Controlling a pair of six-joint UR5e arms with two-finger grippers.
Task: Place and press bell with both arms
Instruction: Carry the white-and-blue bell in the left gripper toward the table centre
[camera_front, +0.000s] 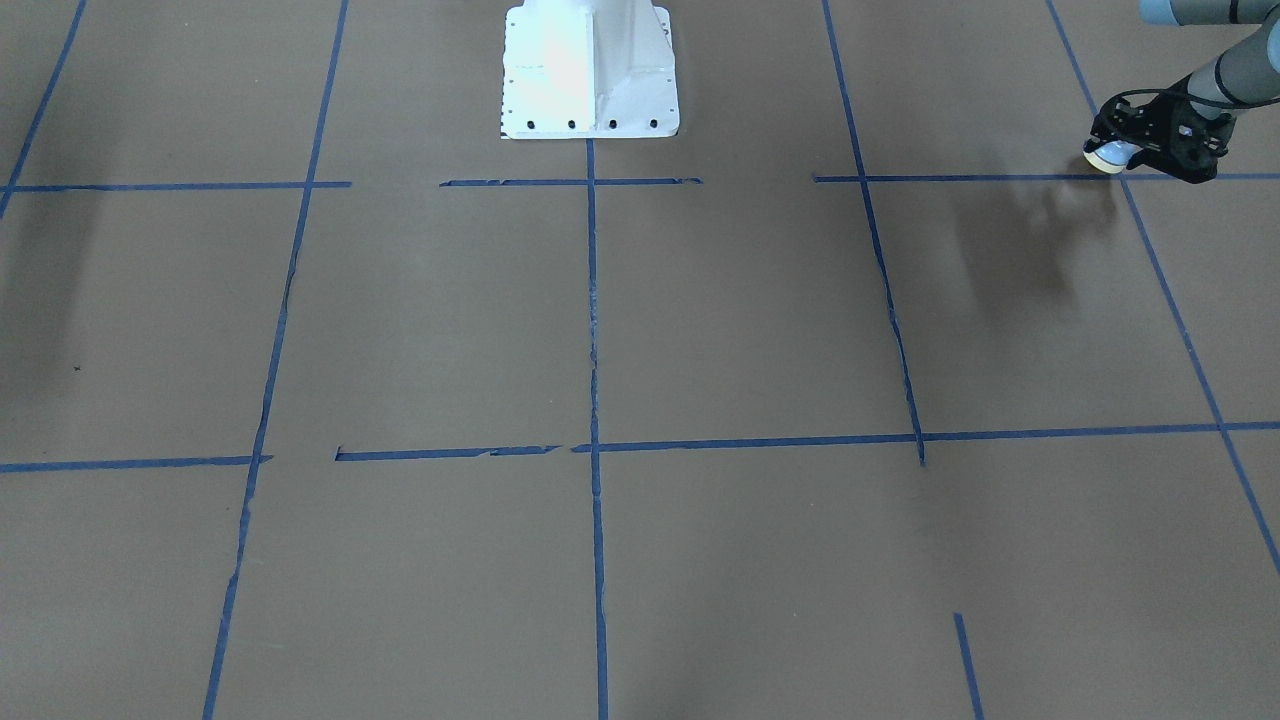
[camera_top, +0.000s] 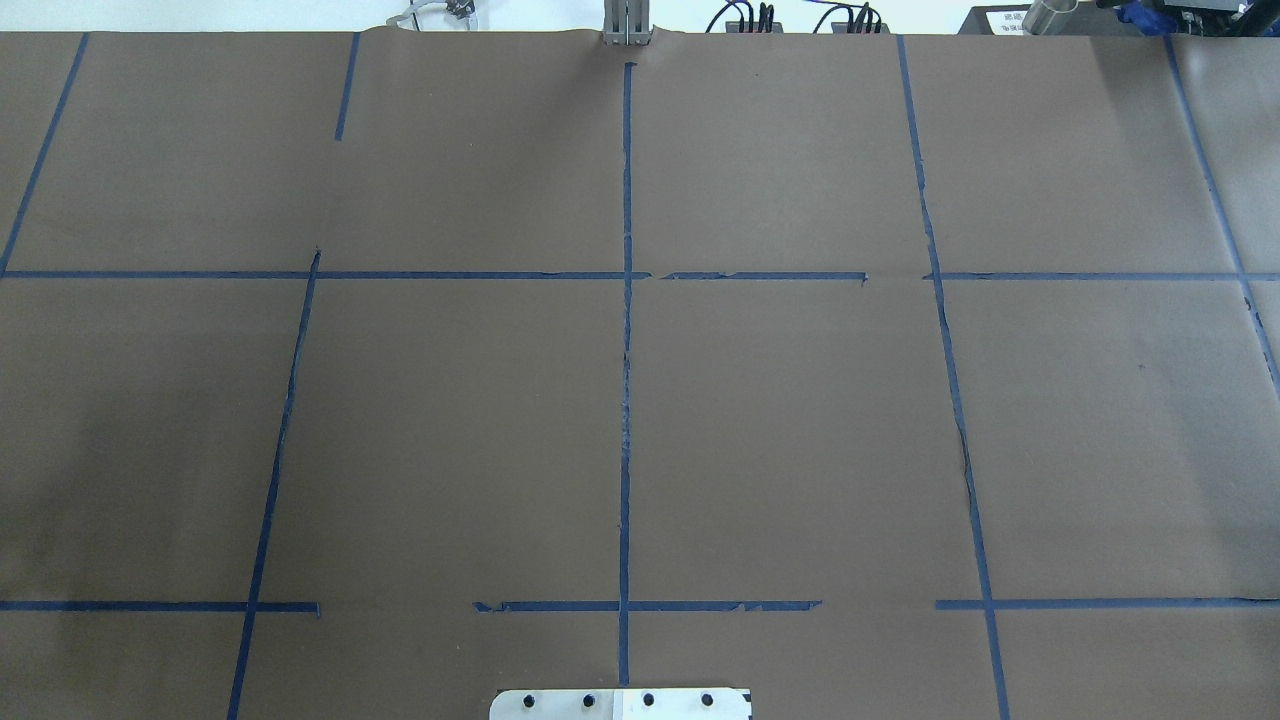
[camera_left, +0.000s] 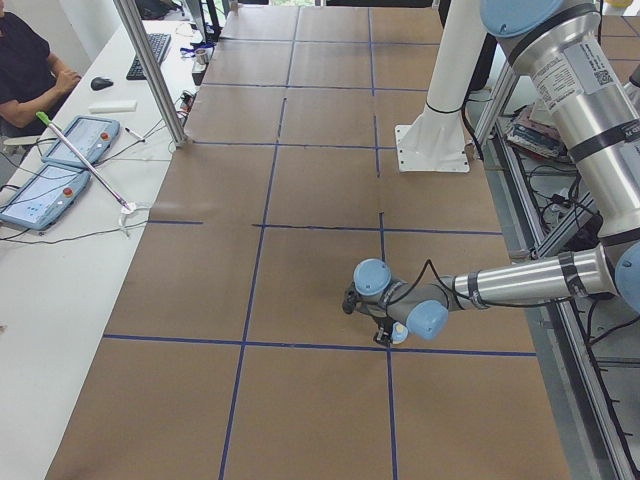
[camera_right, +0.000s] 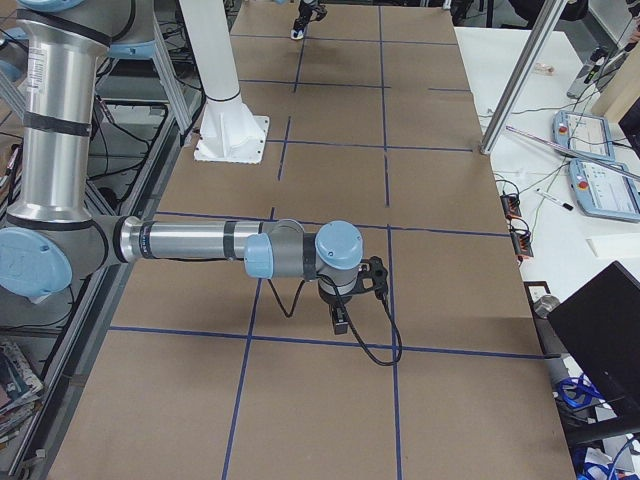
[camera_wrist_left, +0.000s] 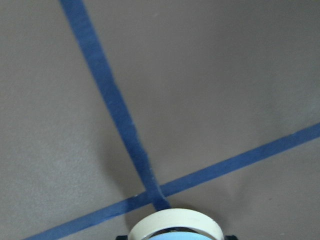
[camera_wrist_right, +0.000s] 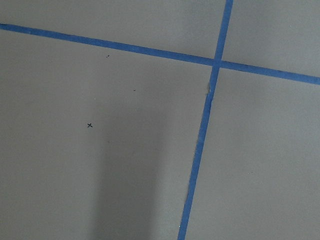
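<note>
**Bell pinched at the front view's upper right**

The black open-frame left gripper (camera_front: 1130, 148) has its jaws pinching the light-blue dome-shaped bell (camera_front: 1108, 155), cream base ring outward, at a blue tape crossing (camera_wrist_left: 152, 192) on the brown paper-covered counter (camera_front: 700, 330). The right gripper (camera_right: 341, 320) hangs mid-frame in the right-side view; its jaws stand open.

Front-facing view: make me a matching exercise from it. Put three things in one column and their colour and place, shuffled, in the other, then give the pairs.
Things:
1. bell
2. robot base
3. tape lines

Descriptions:
A. dark blue, laid as a grid on the brown table
B. white, at the top middle of the view
C. light blue and cream, held in the left gripper near a tape crossing at the view's upper right

Pairs: 1-C, 2-B, 3-A
</note>
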